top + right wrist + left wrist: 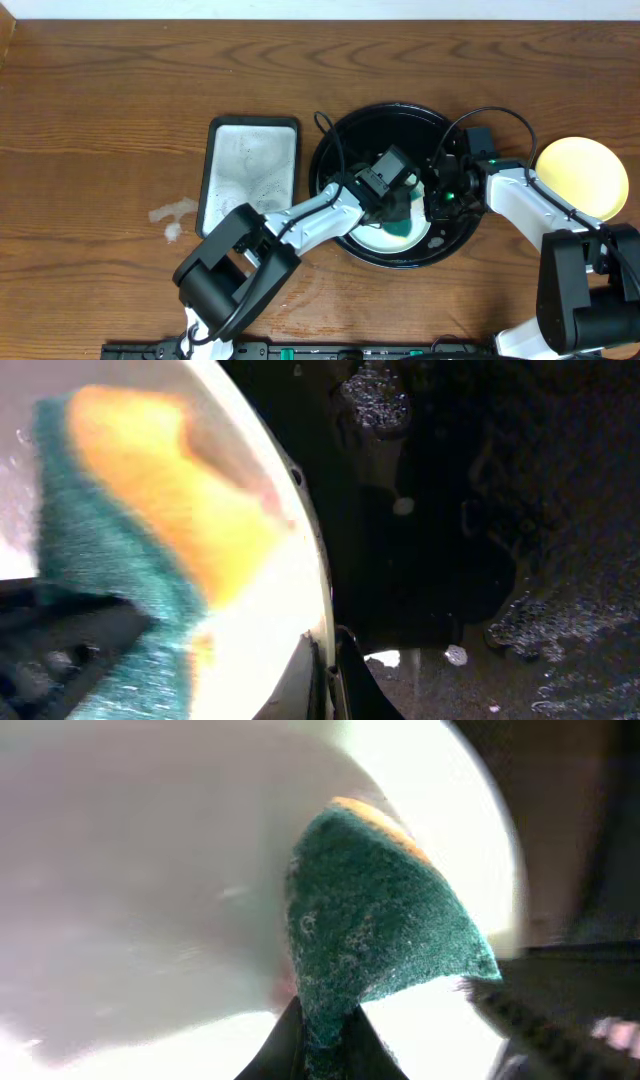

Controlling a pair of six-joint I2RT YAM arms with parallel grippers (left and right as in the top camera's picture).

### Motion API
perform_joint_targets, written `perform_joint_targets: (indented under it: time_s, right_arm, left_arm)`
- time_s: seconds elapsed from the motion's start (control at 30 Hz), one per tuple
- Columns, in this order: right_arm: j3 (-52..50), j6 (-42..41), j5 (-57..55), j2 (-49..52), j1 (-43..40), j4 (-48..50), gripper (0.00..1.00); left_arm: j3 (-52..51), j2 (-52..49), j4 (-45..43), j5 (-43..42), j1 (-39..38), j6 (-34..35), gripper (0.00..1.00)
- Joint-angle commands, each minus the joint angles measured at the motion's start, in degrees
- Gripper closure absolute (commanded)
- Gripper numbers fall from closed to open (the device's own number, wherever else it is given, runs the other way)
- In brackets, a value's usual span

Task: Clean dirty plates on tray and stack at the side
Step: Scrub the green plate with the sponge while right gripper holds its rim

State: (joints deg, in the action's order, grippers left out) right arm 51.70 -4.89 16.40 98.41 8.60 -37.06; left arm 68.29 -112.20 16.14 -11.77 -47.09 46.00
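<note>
Sponge (380, 940) on a pale plate (150, 870) inside the tray (395, 125)
Left gripper (325, 1040) pinches the sponge; right gripper (332, 675) pinches that plate's rim. Arms hide most of it from above. A yellow plate (583, 178) lies right of the tray.

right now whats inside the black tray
One pale plate, with the left gripper pressing a green-and-yellow sponge onto it and the right gripper pinching its rim. The arms cover most of the black tray, so whether another plate lies beneath cannot be seen.

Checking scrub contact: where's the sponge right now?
Overhead view, centre-right: the sponge is pinched in the left end effector, pressed on a pale plate inside the black tray.
</note>
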Motion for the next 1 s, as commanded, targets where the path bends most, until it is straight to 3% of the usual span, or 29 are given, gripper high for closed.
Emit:
perform_joint_targets:
  time_s: [0.0,0.2,0.4,0.53,0.73,0.97]
  right_arm:
    - [-1.8,2.3,-4.4,2.4,0.9,-1.2,0.99]
    - [-1.8,2.9,-4.6,2.4,0.9,-1.4,0.99]
    - [-1.8,2.9,-4.6,2.4,0.9,-1.5,0.99]
    - [-1.8,3.3,-4.8,2.4,0.9,-1.5,0.99]
    - [-1.8,3.3,-5.6,2.4,0.9,-1.8,0.99]
    - [-1.8,3.3,-5.7,2.4,0.9,-1.9,0.99]
  left_arm:
    - [-3.7,-2.8,10.5,16.1,1.9,-2.9,0.93]
    - [-0.2,-1.1,22.4,35.6,2.3,-5.8,0.93]
    - [2.3,-1.1,23.2,36.9,2.3,-8.0,0.93]
    - [2.2,-1.2,18.8,27.9,2.3,-8.0,0.93]
    - [2.0,-1.4,5.0,-1.0,2.1,-8.0,0.92]
    - [2.0,-4.0,-1.0,-9.3,0.7,-5.9,0.93]
